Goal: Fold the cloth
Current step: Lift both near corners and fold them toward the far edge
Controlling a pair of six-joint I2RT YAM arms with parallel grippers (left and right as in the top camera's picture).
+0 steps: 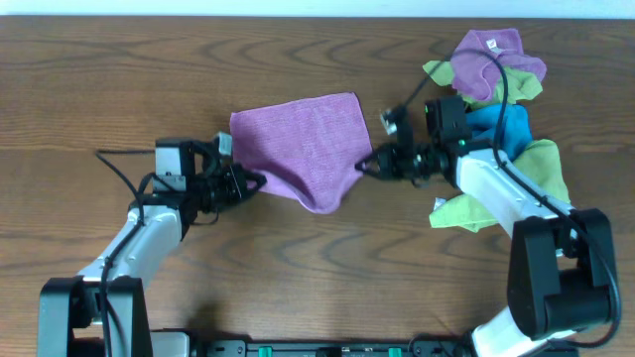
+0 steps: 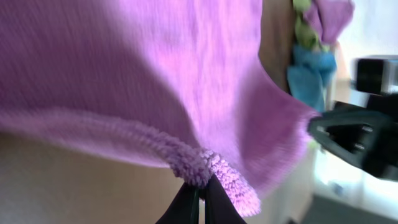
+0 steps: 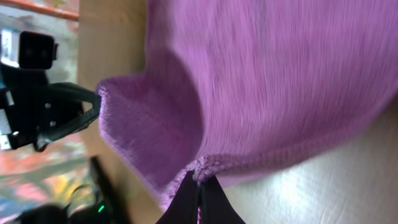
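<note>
Cloth: purple microfibre cloth [image 1: 298, 144], mid-table between the two arms, its near edge sagging to a point.
Left claw: the left claw [image 1: 260, 180] is clenched on the cloth's left hem, fingertips [image 2: 186, 202] pinched together over the fuzzy edge.
Right claw: the right claw [image 1: 364, 166] is clenched on the right hem in the same way.
Surface: brown wooden tabletop [image 1: 99, 79].
Beside: heap of purple, green and blue cloths [image 1: 496, 89] at the right arm, apart from the held cloth.

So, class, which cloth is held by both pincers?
The spread purple cloth mid-table, pinched by the left pincer and right pincer; the other cloths lie heaped at the far right.
</note>
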